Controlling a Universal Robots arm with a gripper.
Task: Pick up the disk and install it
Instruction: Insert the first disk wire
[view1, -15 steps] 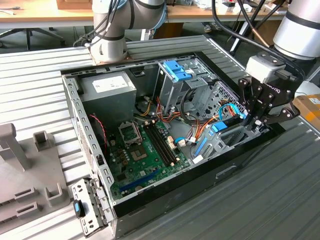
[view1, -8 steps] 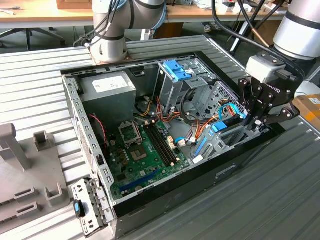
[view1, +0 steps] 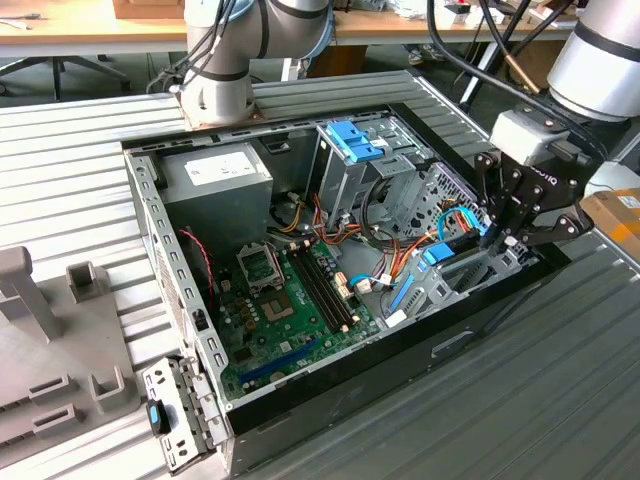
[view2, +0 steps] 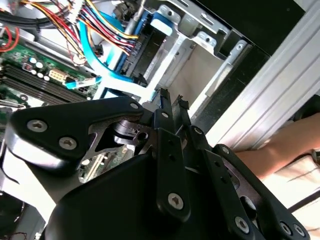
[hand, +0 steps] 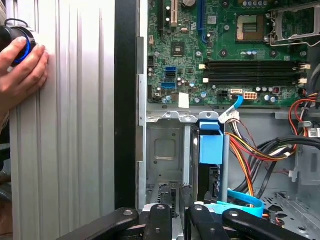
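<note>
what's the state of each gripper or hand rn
gripper: closed, holding the light blue cable
person's hand: resting on a round black and blue button

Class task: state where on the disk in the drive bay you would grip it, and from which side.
Grip the disk across its flat faces at the exposed blue-railed edge, coming from above: it seems to stand on edge in the bay.
</note>
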